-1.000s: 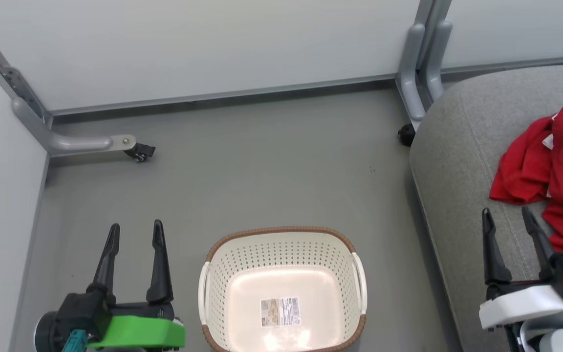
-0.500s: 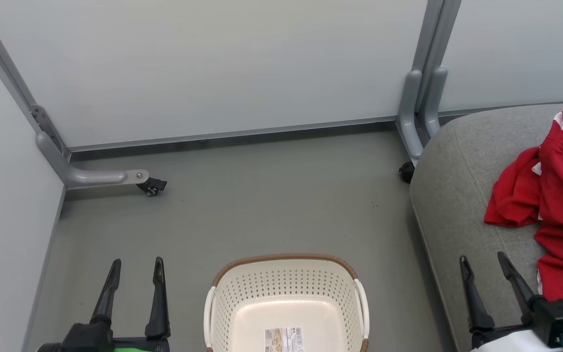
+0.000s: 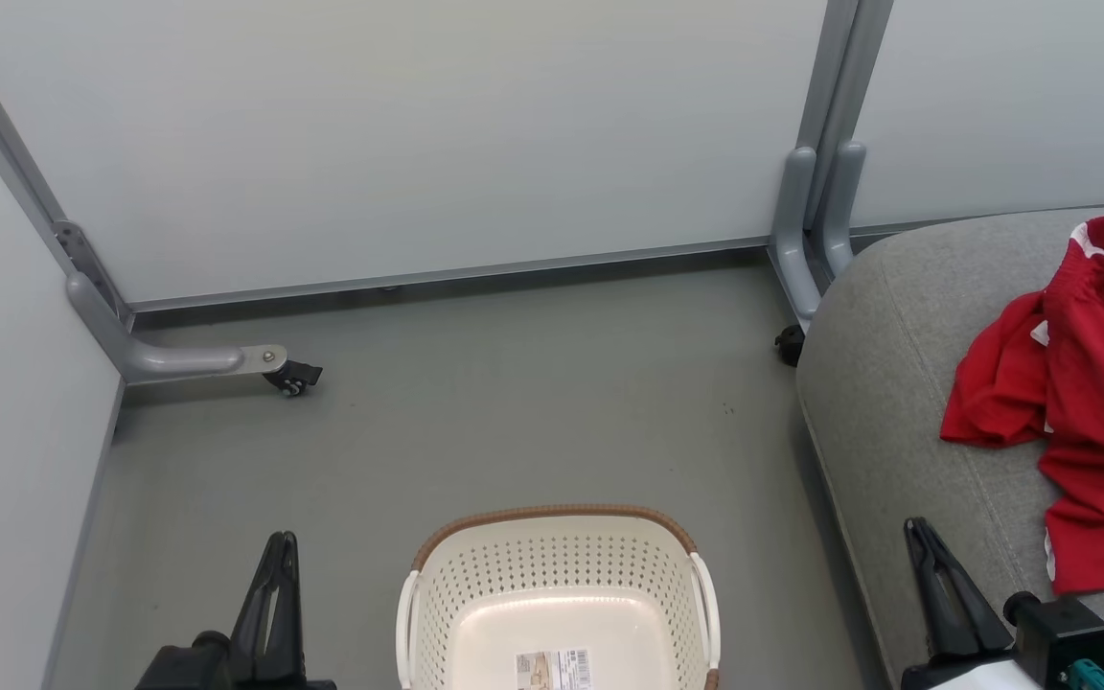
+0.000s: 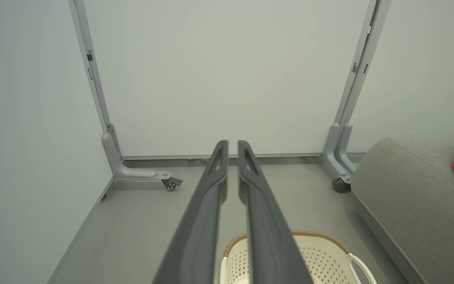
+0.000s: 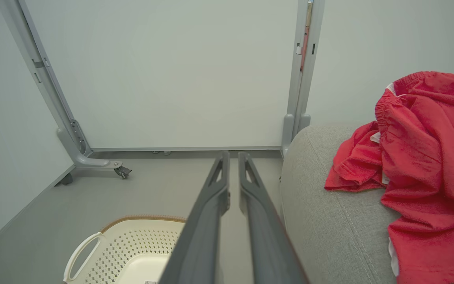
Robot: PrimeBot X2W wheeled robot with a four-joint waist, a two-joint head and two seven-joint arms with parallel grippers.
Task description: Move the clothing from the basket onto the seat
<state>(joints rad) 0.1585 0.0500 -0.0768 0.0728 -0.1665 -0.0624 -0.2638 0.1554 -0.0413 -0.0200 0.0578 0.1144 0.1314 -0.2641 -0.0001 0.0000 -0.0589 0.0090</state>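
The red clothing (image 3: 1089, 383) lies in a crumpled heap on the grey seat (image 3: 887, 383) at the right. The cream basket (image 3: 552, 522) with its brown rim stands on the floor at bottom centre, holding nothing but a barcode sticker. My left gripper (image 3: 276, 551) is shut and empty, left of the basket. My right gripper (image 3: 918, 529) is shut and empty over the seat's front edge, left of the clothing. The left wrist view has the left gripper (image 4: 233, 144) above the basket (image 4: 321, 252). In the right wrist view, the right gripper (image 5: 233, 154) points between basket (image 5: 132, 244) and clothing (image 5: 420, 150).
Pale partition panels close off the back and left. Their grey feet with castors (image 3: 293, 379) reach onto the grey floor, and another castor (image 3: 789, 345) sits by the seat's corner. Open floor lies between the basket and the back panel.
Both grippers have gone from wide open to shut, with nothing between their fingers. Both sit lower in the head view, which has tilted up since the earliest frame.
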